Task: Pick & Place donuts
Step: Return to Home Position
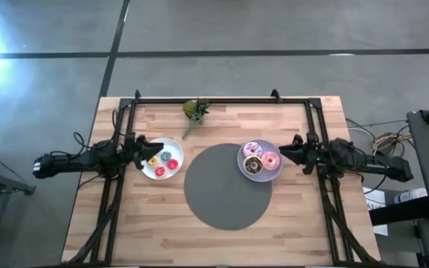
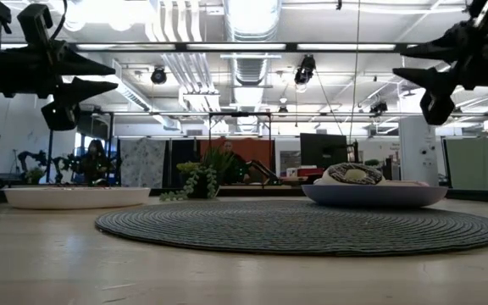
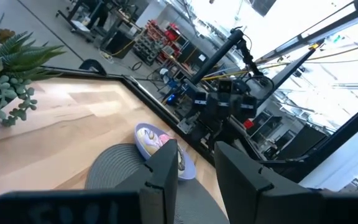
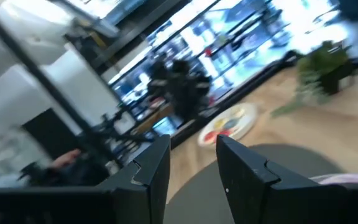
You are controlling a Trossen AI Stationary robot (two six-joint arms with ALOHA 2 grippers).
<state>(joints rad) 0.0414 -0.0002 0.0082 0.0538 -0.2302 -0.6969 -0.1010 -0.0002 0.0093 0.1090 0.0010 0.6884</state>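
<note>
The lavender plate (image 1: 260,173) carries three larger donuts: white-pink streaked (image 1: 251,148), pink (image 1: 270,159) and dark brown (image 1: 253,165). Several tiny donuts, among them a yellow one (image 1: 153,159) and a red one (image 1: 172,164), lie on the white plate (image 1: 176,147). My left gripper (image 1: 149,152) hangs open over the white plate's left edge. My right gripper (image 1: 280,152) hangs open over the lavender plate's right edge. In the low view both grippers (image 2: 113,74) (image 2: 401,61) stand well above the plates (image 2: 74,197) (image 2: 375,196) and hold nothing.
A round grey mat (image 1: 228,195) lies mid-table between the plates; the lavender plate overlaps its upper right edge. A small green plant (image 1: 194,110) stands near the far edge. A black frame (image 1: 222,99) borders the far edge and sides. Bare wood lies along the near edge.
</note>
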